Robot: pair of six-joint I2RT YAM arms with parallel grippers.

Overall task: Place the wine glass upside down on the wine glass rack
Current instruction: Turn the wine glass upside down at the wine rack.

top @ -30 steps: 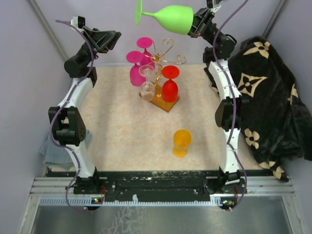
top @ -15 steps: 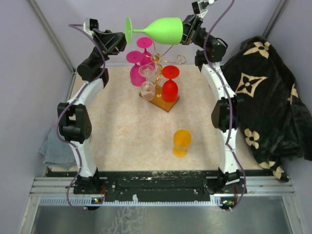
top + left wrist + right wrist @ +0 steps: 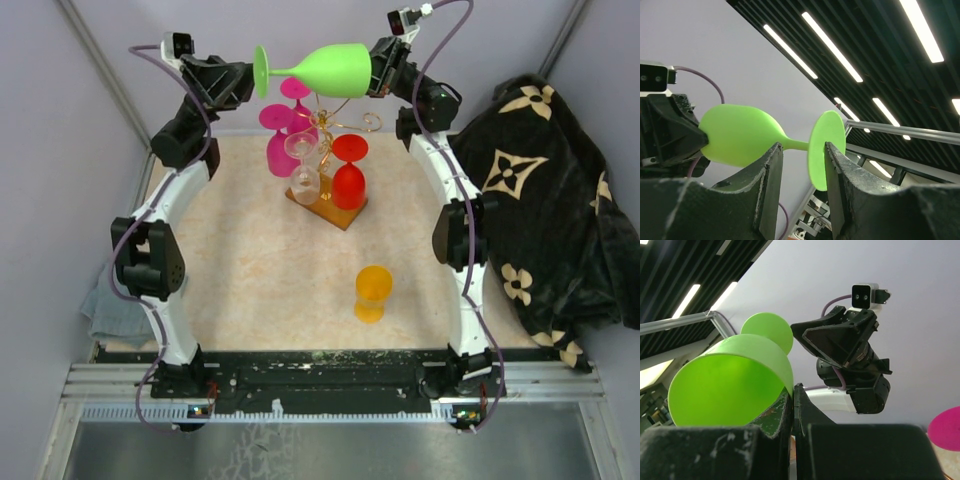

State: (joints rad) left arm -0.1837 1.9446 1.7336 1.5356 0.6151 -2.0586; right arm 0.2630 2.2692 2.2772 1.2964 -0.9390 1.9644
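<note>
A lime green wine glass (image 3: 330, 68) is held sideways high above the back of the table, foot to the left. My right gripper (image 3: 378, 70) is shut on the rim of its bowl (image 3: 730, 385). My left gripper (image 3: 243, 78) is open, its fingers (image 3: 767, 185) either side of the foot (image 3: 826, 147) and stem, not closed on them. Below stands the gold wire wine glass rack (image 3: 340, 115) on its orange-brown wooden base (image 3: 335, 210). Two magenta glasses (image 3: 283, 135), a clear glass (image 3: 302, 170) and a red glass (image 3: 349, 172) hang on it upside down.
An orange glass (image 3: 372, 292) stands upright on the cream mat at front right. A black cloth with cream flowers (image 3: 545, 200) lies along the right side. A grey rag (image 3: 110, 305) lies at the left edge.
The right arm has carried the green glass down and left, over the rack. The left arm has swung right and up, so that its open fingers now flank the glass's foot.
</note>
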